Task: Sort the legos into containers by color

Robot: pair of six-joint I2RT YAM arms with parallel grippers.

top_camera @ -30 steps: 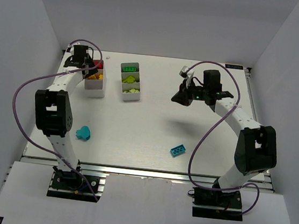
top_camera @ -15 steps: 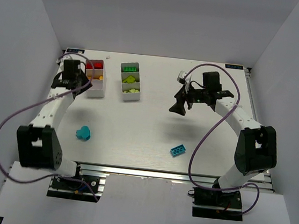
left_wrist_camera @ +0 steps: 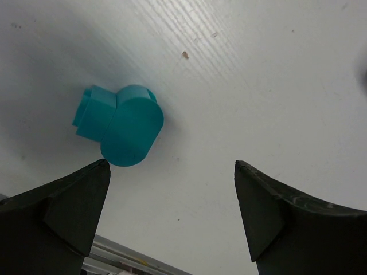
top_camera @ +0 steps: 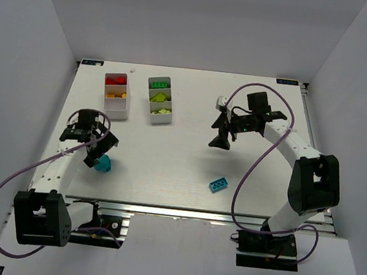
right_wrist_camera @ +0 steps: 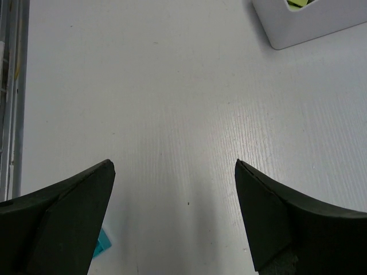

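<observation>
Left gripper (left_wrist_camera: 172,164), jaws wide, near cyan lego (left_wrist_camera: 123,127)

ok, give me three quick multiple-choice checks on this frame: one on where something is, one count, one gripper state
1. Where is the teal rounded lego? A in a white tray; B on the table beside the left gripper; C against the back wall.
2. How many legos lie loose on the table? A four; B none; C two.
3. The left gripper is: A open and empty; B shut on the teal rounded lego; C shut and empty.

Answers:
1 B: the left wrist view shows it on the bare surface just ahead of the gripper.
2 C: only it and the cyan brick lie on the tabletop.
3 A: the jaws stand wide apart with nothing between them.
</observation>
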